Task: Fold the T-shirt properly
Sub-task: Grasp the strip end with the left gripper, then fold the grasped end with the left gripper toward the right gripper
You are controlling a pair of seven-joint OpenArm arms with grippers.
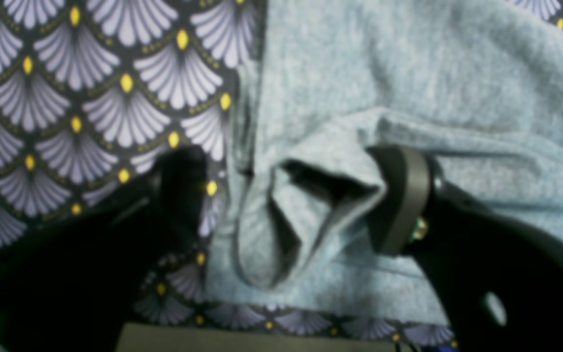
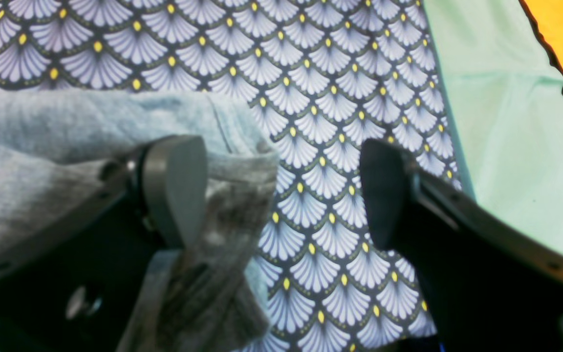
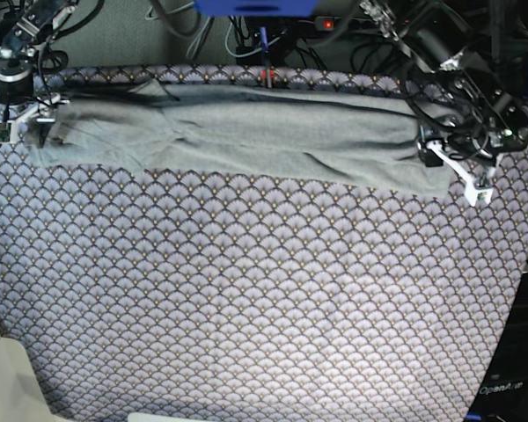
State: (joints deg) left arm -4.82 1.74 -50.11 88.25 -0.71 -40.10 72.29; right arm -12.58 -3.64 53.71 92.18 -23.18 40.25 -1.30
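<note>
One T-shirt (image 3: 246, 132), two claws (both agape).

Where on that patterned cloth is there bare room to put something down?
Everything below the T-shirt is bare patterned cloth, out to both side edges. The far strip is crowded: the shirt spans it, with the right gripper and left gripper at its ends.

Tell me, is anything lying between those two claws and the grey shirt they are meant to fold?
Nothing visible. The T-shirt lies stretched along the far edge of the patterned cloth, with the left gripper and the right gripper open, one at each end. Each already has a shirt edge right at its jaws.
</note>
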